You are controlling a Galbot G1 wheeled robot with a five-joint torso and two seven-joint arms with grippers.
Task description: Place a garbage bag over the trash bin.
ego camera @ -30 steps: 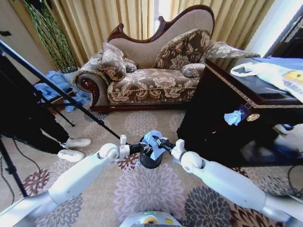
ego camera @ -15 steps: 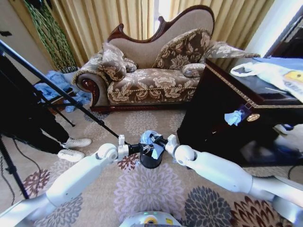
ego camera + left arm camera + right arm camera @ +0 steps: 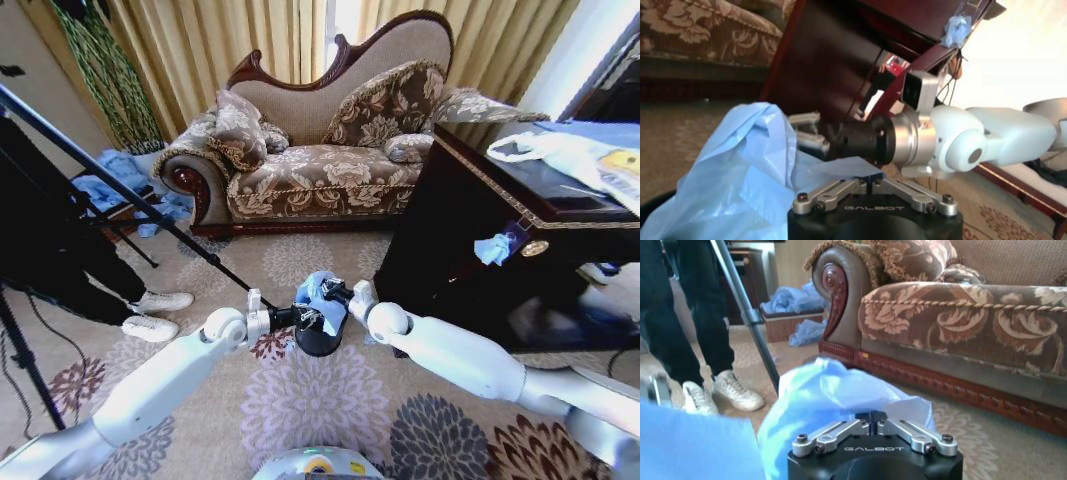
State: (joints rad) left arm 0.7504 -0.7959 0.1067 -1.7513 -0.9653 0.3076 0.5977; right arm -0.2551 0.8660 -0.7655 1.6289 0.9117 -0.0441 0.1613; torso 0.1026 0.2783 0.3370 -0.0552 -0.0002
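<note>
On the patterned carpet [image 3: 300, 400] before the robot, the trash bin [image 3: 318, 340] is seen standing upright, small, black and round, with the garbage bag [image 3: 318, 292] bunched over its mouth as a crumpled heap of pale-blue film. The bag is met from both sides by the two arms at the bin's top. The left gripper [image 3: 292, 315] is brought in from the robot's left and is closed on a fold of the garbage bag [image 3: 740, 165]; in the left wrist view its fingers are drawn together on a flat flap of blue film just ahead of the gripper body. The right gripper [image 3: 335, 295] is reached in from the right, and in the right wrist view its fingers [image 3: 897, 427] are likewise seen drawn together, with the garbage bag [image 3: 833, 390] pinched at their tips and billowing up in front of them. In the left wrist view the right gripper [image 3: 807, 135] is shown just beyond the film, its silver fingers partly hidden by the bag. Behind the bin an ornate floral sofa [image 3: 320, 150] is set against gold curtains [image 3: 220, 50], and a dark wooden cabinet [image 3: 470, 230] stands to the right with a white plastic bag [image 3: 570, 155] lying on its top.
</note>
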